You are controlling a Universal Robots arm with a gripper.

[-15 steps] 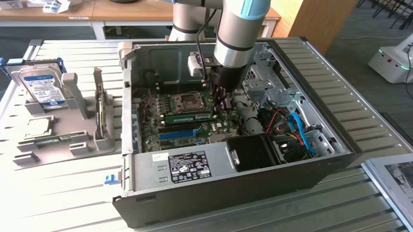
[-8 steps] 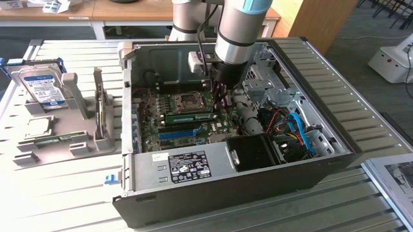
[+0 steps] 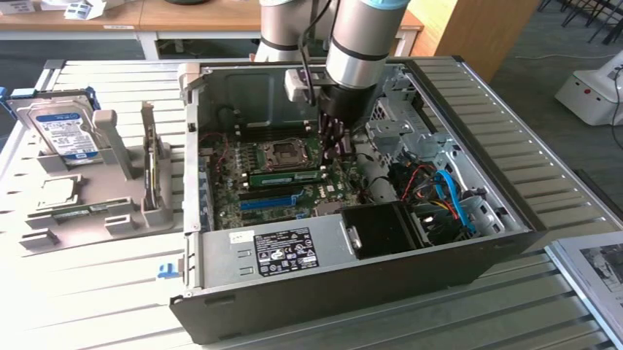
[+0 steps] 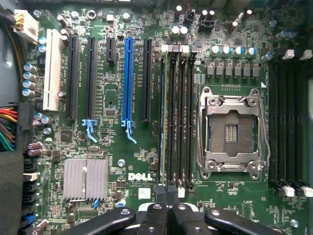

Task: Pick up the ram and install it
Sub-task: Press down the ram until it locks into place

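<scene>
Grey parts holder (image 3: pixel 102 200) sits at the exterior view's left on the slatted bench (image 3: pixel 87 292). It carries a hard drive (image 3: pixel 60 131) propped upright and a square silver processor chip (image 3: pixel 57 191) lying flat.

Next along is the open computer case (image 3: pixel 322 292), lying on its side with the motherboard (image 3: pixel 229 186) exposed. On the board I see the processor socket (image 3: pixel 285 151), and just beside it the ram (image 3: pixel 285 176). It is a green stick with dark chips, lying along the memory slots between the socket and the long blue slot (image 3: pixel 268 202). (I cannot tell whether it is fully seated.)

Further toward the exterior view's right, the arm (image 3: pixel 355 36) reaches down into the case. My pincer (image 3: pixel 338 146) hangs above the board, near the socket but apart from the ram. A tangle of red and blue cables (image 3: pixel 443 193) fills the case's right end.

In the wrist view the pincer (image 4: pixel 167 190) has its black fingers (image 4: pixel 157 196) pressed together with nothing between them. It points down at the end of the black memory slots (image 4: pixel 178 112), with the blue slot (image 4: pixel 128 83) to one side and the open socket (image 4: pixel 232 129) to the other.
</scene>
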